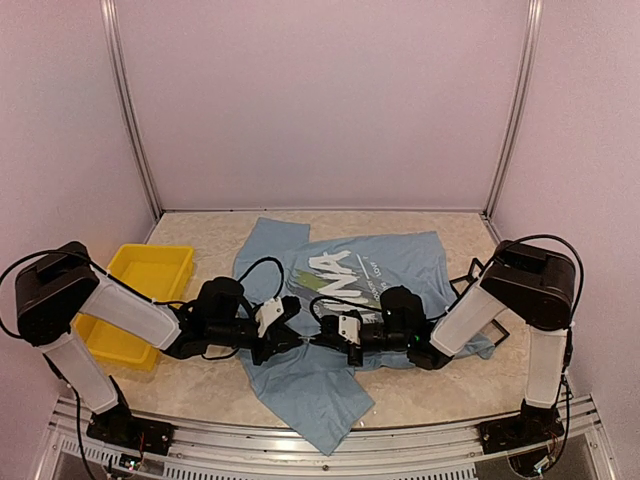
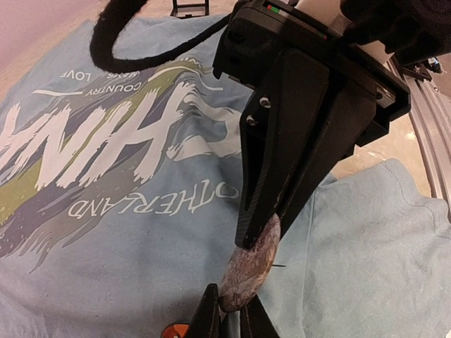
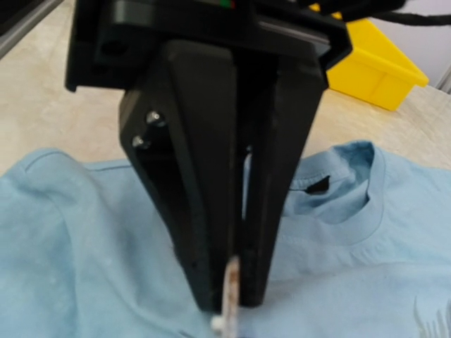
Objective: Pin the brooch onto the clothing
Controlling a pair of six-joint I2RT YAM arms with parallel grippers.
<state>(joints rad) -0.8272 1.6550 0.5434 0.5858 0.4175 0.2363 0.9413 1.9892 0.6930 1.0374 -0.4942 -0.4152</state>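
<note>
**Left tool (image 3: 229, 296) and right tool (image 2: 259, 236) share the brooch (image 2: 246, 274)**

Left tool is closing on the brooch. From the right wrist the piece shows edge-on between its two fingers. From the left wrist my own fingertips (image 2: 210, 318) flank its lower end. My right tool reads as closed on the upper end, where its fingers converge to a point.

The brooch, a mottled grey oval, is held close over the clothing (image 1: 400, 270), which is spread on the table (image 1: 450, 385). Whether it touches the cloth I cannot tell. Seen from overhead, the white lettering (image 1: 325, 270) lies toward 12 o'clock of the two tools and the yellow bin (image 1: 150, 272) toward 9 o'clock. A thin dark spike at the brooch's 3 o'clock edge, in the left wrist view, may be the pin (image 2: 280, 266). It is too small to be sure, and I cannot tell whether the clasp is open.

I judge the step in hand to be passing the brooch from the right tool to the left. To pin it well afterwards:

- Let one tool carry the brooch while the other only steadies, so the two never pull against each other.
- Tilt the brooch so the point meets the fabric at a shallow angle.
- Catch the top layer alone, in plain blue cloth beside the print rather than through the lettering.
- Lower slowly, since loose fabric is likelier to slide or bunch than to be pierced.
</note>
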